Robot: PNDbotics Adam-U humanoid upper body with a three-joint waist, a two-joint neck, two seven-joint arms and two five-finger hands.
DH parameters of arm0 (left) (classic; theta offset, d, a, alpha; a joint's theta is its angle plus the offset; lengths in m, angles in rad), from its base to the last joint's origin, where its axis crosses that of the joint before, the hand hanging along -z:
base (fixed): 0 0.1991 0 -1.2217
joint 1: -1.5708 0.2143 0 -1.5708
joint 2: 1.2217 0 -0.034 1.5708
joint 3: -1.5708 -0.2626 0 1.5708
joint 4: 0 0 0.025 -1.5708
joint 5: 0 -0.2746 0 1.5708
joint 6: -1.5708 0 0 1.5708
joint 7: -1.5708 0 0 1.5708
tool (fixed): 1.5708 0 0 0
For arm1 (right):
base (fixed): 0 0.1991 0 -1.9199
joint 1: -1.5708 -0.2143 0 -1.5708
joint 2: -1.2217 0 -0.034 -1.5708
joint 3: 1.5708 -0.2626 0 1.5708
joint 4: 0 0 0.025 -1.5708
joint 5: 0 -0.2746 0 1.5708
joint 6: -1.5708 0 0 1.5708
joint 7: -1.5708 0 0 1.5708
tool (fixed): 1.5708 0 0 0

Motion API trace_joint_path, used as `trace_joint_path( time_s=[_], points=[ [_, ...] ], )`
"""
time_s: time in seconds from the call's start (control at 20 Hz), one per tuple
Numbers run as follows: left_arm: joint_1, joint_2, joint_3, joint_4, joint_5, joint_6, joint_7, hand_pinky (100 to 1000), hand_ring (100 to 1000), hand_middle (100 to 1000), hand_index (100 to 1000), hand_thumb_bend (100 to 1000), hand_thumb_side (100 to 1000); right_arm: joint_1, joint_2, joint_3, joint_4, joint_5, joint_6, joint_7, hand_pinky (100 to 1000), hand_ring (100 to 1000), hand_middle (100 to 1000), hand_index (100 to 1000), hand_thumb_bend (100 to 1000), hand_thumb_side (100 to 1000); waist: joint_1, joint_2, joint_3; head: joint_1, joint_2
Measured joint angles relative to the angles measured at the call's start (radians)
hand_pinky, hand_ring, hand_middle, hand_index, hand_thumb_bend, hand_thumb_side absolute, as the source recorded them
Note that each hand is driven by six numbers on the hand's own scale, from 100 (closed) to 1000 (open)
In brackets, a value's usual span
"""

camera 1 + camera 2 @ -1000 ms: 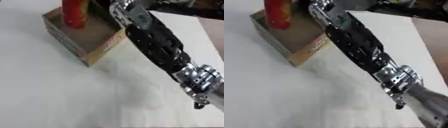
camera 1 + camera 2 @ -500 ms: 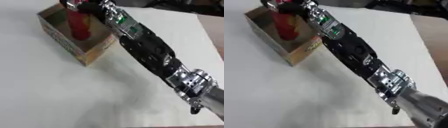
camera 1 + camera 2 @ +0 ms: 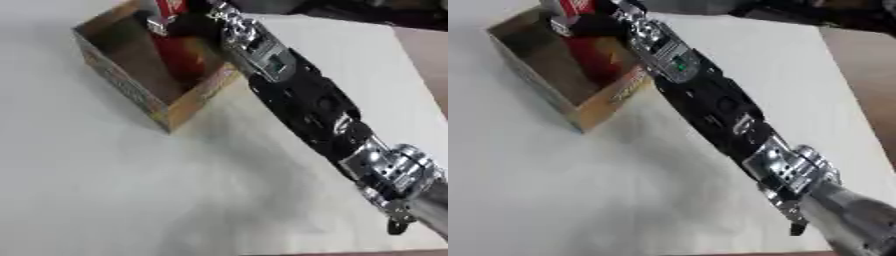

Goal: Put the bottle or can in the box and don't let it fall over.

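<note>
Box (image 3: 131,87) on the table (image 3: 105,190) contains the upright red can (image 3: 181,57); right hand (image 3: 588,22) reaches it, grip unclear.

This looks like a lab or test bench rather than a home: a broad, plain white table (image 3: 114,190) fills nearly the whole scene, bare of any household clutter, with a humanoid robot's black and silver arm (image 3: 728,115) stretched across it from the near right. At the far left stands a single open cardboard box (image 3: 144,100) with printed sides. Along the far edge and at the right, beyond the table, only dark, blurred shapes and a brownish floor (image 3: 424,65) show.
</note>
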Motion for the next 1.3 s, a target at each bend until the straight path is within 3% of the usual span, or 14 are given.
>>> trace_joint_path(
  time_s=[0.05,0.25,0.35,0.4,0.6,0.65,0.7,0.8,1.1,1.3],
  points=[
    [0.0,0.0,0.0,0.0,0.0,0.001,0.0,741,773,573,733,208,575,0.001,0.0,-0.001,-0.003,-0.002,0.002,0.007,1000,1000,985,1000,216,100,0.0,0.0,-0.001,0.002,0.0],
    [0.0,0.0,0.0,0.0,-0.002,0.003,0.0,745,774,573,733,205,577,0.006,0.0,-0.011,-0.009,-0.025,0.007,0.023,1000,1000,985,1000,226,100,0.002,0.0,-0.007,0.01,0.0],
    [0.0,0.0,0.0,0.0,-0.004,0.004,-0.001,746,774,573,732,207,578,0.006,0.0,-0.014,-0.016,-0.037,0.008,0.024,1000,1000,972,1000,328,100,0.002,0.0,-0.014,0.016,0.0],
    [0.0,0.0,0.0,0.0,-0.005,0.005,-0.001,747,774,573,730,207,578,0.006,0.0,-0.018,-0.019,-0.039,0.011,0.02,1000,1000,946,1000,310,155,0.002,0.0,-0.014,0.017,0.0],
    [0.0,0.0,0.0,0.0,-0.008,0.007,-0.004,747,774,573,731,206,575,0.006,-0.001,-0.022,-0.023,-0.033,0.041,-0.014,1000,1000,951,1000,358,100,0.002,0.0,-0.014,0.022,0.0],
    [0.0,0.0,0.0,0.0,-0.008,0.007,-0.004,747,774,573,731,206,575,0.006,-0.002,-0.023,-0.027,-0.031,0.046,-0.019,1000,1000,951,1000,358,100,0.003,0.0,-0.014,0.023,0.0],
    [0.0,0.0,0.0,0.0,-0.009,0.007,-0.004,747,775,574,732,205,575,0.006,-0.002,-0.023,-0.029,-0.028,0.05,-0.02,1000,1000,944,1000,253,100,0.003,0.0,-0.014,0.023,0.001],
    [0.0,0.0,0.0,0.0,-0.009,0.008,-0.004,748,775,574,732,204,575,0.006,-0.003,-0.024,-0.03,-0.025,0.063,-0.022,1000,1000,946,1000,293,100,0.004,0.0,-0.015,0.024,0.001],
    [0.002,0.0,0.0,0.0,-0.012,0.012,-0.004,748,775,573,731,203,575,0.007,-0.004,-0.025,-0.051,-0.052,0.092,-0.047,1000,1000,945,1000,273,100,0.004,-0.002,-0.021,0.029,0.002],
    [0.018,0.0,0.004,0.0,-0.017,0.017,0.001,748,775,573,731,202,575,0.031,-0.032,-0.04,-0.118,-0.088,0.103,-0.063,1000,1000,944,1000,250,100,0.006,-0.016,-0.046,0.043,0.012]
  ],
)
